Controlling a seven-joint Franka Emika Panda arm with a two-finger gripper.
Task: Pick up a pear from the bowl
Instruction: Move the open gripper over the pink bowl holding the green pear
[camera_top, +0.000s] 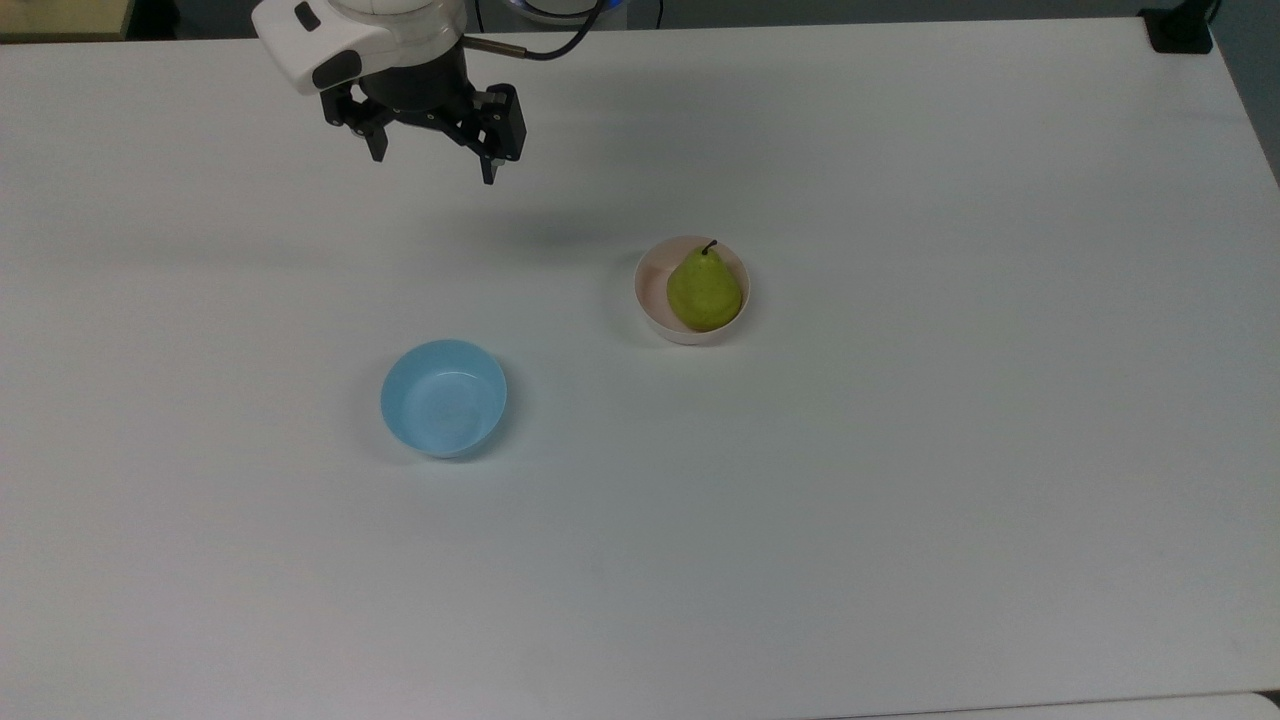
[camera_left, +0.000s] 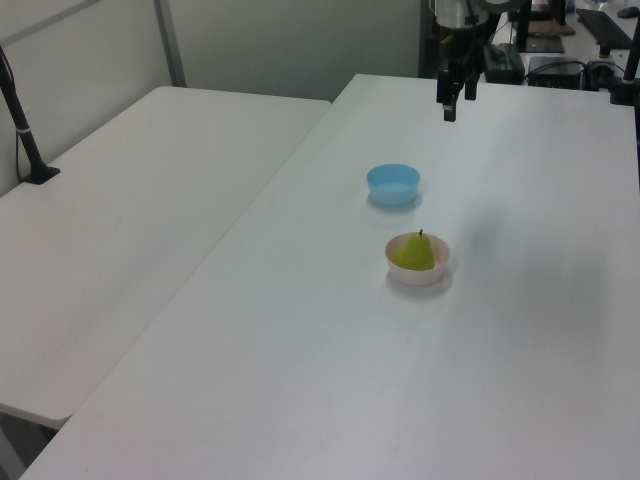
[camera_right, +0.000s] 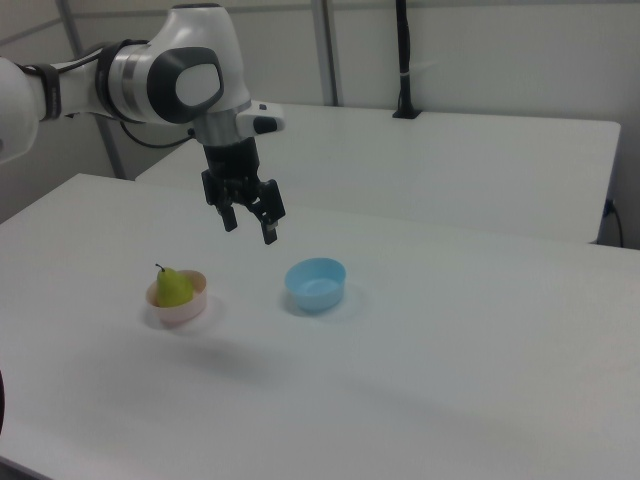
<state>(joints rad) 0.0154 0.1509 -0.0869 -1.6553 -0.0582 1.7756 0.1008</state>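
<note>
White tabletop (camera_top: 900, 500) spreads wide, with a second white table (camera_left: 130, 220) beside it on the left view's left. Near the middle sits the pale pink bowl (camera_top: 650, 300) holding the yellow-green pear (camera_top: 704, 290), stem up. The light blue bowl (camera_top: 443, 398) stands apart, nothing inside. The gripper (camera_top: 432, 165) hangs above the table, well apart from both bowls, fingers spread and grasping nothing

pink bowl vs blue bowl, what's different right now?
Colour: the pink bowl is pale pink-white, the blue bowl light blue. Contents: the pink bowl holds the pear, stem up; the blue bowl is empty. Position: in the top view the pink bowl sits right of and above the blue bowl. Shared: both are small, round, upright, about the same size, standing apart on the white table.
</note>
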